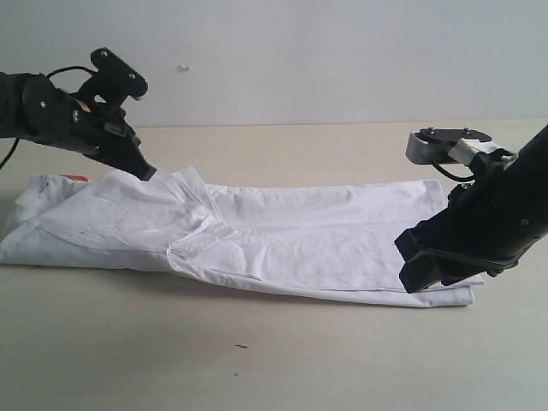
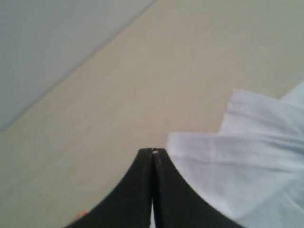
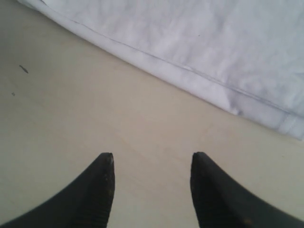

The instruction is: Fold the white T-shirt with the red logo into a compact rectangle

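While the white T-shirt (image 1: 291, 231) lies in a long, narrow band across the tan table (image 1: 274, 360), reaching from the left edge of the exterior frame almost to the right, the left gripper (image 1: 145, 171) slants down from the upper left and meets the cloth at a raised fold near the shirt's left end. Its arm is cut off by the left edge of the frame. A small orange tag (image 1: 77, 178) peeks out just left of that gripper, mostly hidden by fabric. In the left wrist view the black fingers (image 2: 137, 190) are pressed together, with only a hairline seam between them and a pale speck at the tips. White cloth lies just beside them, but the view is soft and blurred, and it cannot be made out whether any cloth is caught in the grip. Toward the middle the shirt is creased and doubled over in layers whose shape is hard to read. A tiny dark speck (image 1: 241, 346) marks the bare table in the lower middle. At the right, the right gripper (image 1: 419, 270) hangs low in front of the shirt's end. Its arm covers part of the cloth and runs out of the frame. In the right wrist view its two dark fingers (image 3: 102, 190) stand apart over bare table, near the shirt's stitched edge but not touching it.
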